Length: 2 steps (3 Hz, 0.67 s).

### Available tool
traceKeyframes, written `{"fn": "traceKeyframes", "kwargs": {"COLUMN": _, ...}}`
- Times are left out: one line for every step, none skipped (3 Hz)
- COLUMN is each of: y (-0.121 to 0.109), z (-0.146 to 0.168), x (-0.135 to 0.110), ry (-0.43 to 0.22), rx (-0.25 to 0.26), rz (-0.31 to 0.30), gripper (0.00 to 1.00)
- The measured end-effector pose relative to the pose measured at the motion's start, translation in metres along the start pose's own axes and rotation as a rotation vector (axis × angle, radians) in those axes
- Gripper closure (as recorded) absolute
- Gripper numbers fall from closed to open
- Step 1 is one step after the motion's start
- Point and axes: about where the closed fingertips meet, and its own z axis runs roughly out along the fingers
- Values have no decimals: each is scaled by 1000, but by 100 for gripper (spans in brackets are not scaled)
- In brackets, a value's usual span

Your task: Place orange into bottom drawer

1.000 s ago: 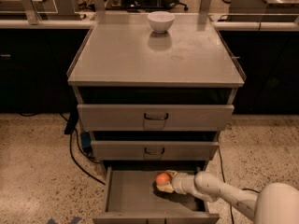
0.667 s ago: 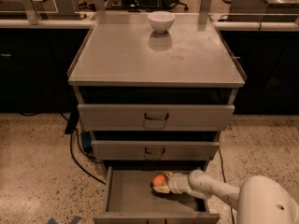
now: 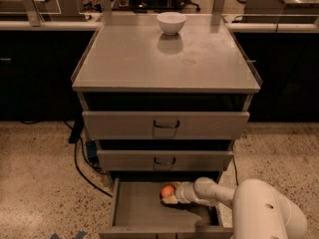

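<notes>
Cable [image 3: 79, 166], dark and thin, ran over the speckled floor [image 3: 35, 183] at the left and curved toward the foot of the grey table [image 3: 124, 59]. On the flat top of that table, near its far edge and a little right of centre, we saw a white bowl [image 3: 171, 22] standing upright. Below the top, the top drawer [image 3: 124, 125] and the middle drawer [image 3: 129, 160] were both pushed in, each with a dark handle at its centre. The bottom drawer [image 3: 134, 208] was pulled out toward us, its flat grey inside on show.

The orange [image 3: 167, 190] was inside that drawer, toward the far side and slightly right of its middle, close under the front of the middle drawer. We could not tell whether it was touching the drawer floor. The gripper [image 3: 169, 198] was also inside the drawer, reaching in from the right, and its pale fingers [image 3: 173, 199] were pinching the orange. To the right, the white arm [image 3: 209, 192] crossed the drawer's right side and joined a bulky white shell [image 3: 266, 215] at the near right corner.
</notes>
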Motion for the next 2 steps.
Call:
{"fn": "traceKeyframes", "kwargs": {"y": 3, "z": 10, "x": 15, "ry": 29, "rx": 5, "rz": 18, "gripper": 100}}
{"fn": "traceKeyframes", "kwargs": {"y": 4, "z": 21, "x": 35, "ry": 63, "rx": 7, "rz": 58, "gripper": 100}}
